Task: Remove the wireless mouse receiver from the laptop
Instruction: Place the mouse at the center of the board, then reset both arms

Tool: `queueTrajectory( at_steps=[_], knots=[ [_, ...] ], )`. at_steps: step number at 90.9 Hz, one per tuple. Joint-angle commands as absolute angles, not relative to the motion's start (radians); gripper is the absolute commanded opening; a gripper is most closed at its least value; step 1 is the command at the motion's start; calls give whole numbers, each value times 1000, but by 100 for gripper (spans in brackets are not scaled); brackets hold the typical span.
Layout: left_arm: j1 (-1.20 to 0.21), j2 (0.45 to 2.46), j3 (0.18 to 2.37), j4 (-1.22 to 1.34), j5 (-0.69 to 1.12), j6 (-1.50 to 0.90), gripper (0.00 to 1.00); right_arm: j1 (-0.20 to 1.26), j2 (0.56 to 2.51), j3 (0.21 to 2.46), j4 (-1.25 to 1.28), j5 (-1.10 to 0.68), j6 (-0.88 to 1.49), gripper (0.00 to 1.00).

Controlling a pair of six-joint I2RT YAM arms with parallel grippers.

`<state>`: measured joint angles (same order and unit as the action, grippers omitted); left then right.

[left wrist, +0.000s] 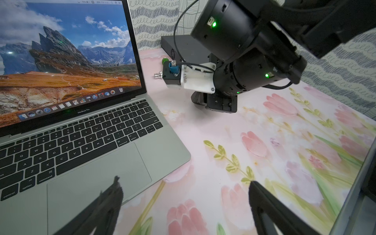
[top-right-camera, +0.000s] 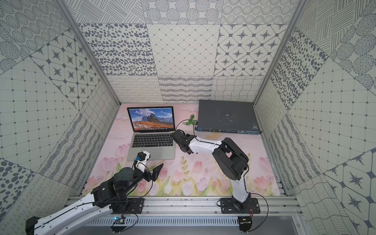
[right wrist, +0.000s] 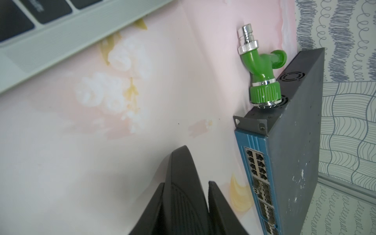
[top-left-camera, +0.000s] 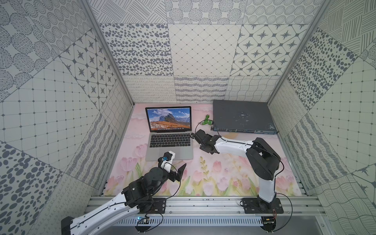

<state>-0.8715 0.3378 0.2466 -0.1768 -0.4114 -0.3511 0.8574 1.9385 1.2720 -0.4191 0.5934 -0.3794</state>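
- My left claw (left wrist: 184, 181) spreads wide and empty, straddling the laptop's (top-left-camera: 169, 151) front corner.
- My right claw (right wrist: 197, 164), narrowly parted, sits at the laptop's side; I cannot tell whether it holds the wireless mouse receiver.

**Open silver-grey laptop, back left on the counter**
We see the laptop (top-left-camera: 171, 140) (top-right-camera: 152, 140) (left wrist: 91, 142) (right wrist: 61, 36) lying flat on the pink floral counter (top-left-camera: 223, 162). Its lid is raised and the screen is lit with an orange-and-blue mountain landscape. The black keys and trackpad face the front. We cannot make out the wireless mouse receiver.
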Motion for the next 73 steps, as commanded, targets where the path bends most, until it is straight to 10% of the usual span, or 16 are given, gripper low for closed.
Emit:
queueTrajectory(
  at_steps=[1, 56, 73],
  knots=[
    [-868, 342, 259, -178, -446, -368, 98, 866, 1952, 1243, -360, 610, -394, 43],
    [-833, 447, 427, -219, -622, -292, 99, 897, 1576, 1121, -354, 259, -198, 96],
    [-478, 649, 473, -42, -487, -259, 99, 676, 1340, 1061, -294, 141, 45, 97]
  ],
)
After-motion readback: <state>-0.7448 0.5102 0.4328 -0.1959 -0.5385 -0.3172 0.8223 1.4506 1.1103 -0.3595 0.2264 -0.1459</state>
